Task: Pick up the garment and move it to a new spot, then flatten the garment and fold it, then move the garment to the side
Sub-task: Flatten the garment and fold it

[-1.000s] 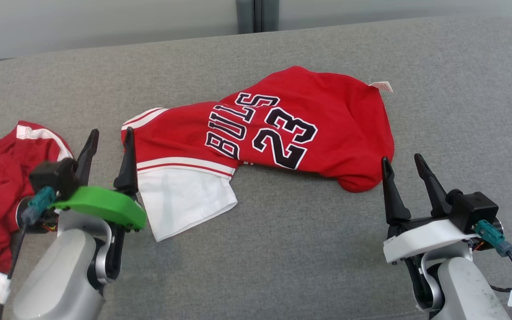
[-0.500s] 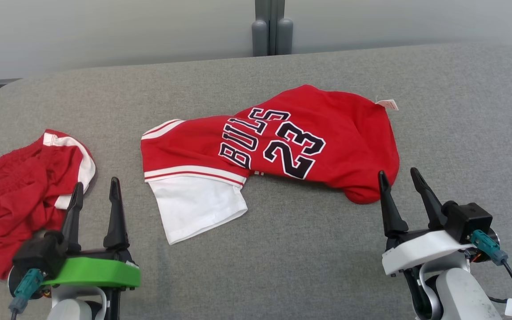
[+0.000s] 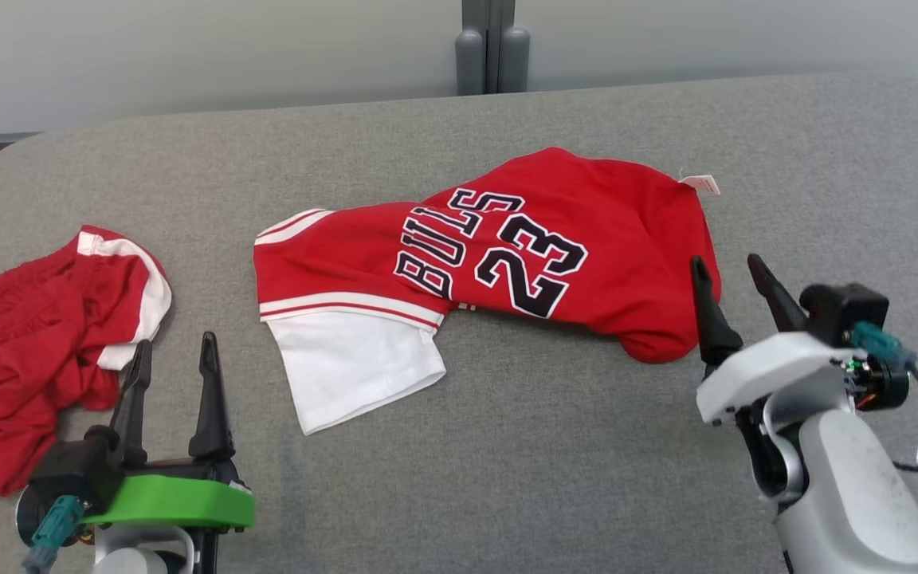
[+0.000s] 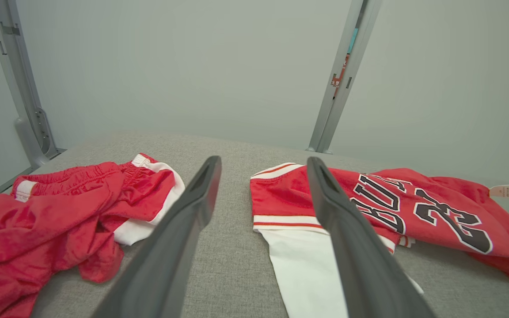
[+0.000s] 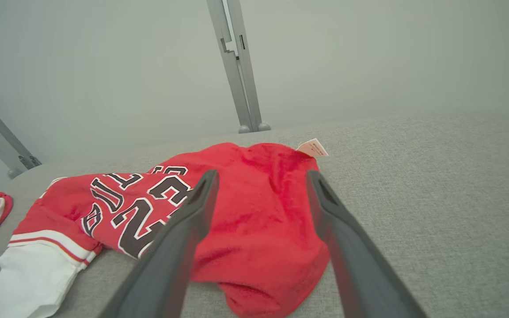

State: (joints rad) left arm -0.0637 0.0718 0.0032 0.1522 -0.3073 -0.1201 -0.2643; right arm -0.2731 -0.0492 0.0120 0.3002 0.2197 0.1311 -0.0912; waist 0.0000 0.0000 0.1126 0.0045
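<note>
Right hand (image 3: 725, 261) has come up since half a second ago and now sits at the bunched right end of the jersey (image 3: 618, 239), fingers spread, nothing between them; I can't tell if it touches the cloth. Left hand (image 3: 175, 343) has backed off the jersey's white sleeve (image 3: 355, 367), also spread and empty. Jersey lies crumpled on the grey desk (image 3: 507, 478), BULLS 23 facing up. Red shorts (image 3: 37, 351) lie well left of the jersey.

Red jersey (image 3: 626, 239) on grey cushion (image 3: 547, 462), crumpled red garment (image 3: 21, 375) well left.
</note>
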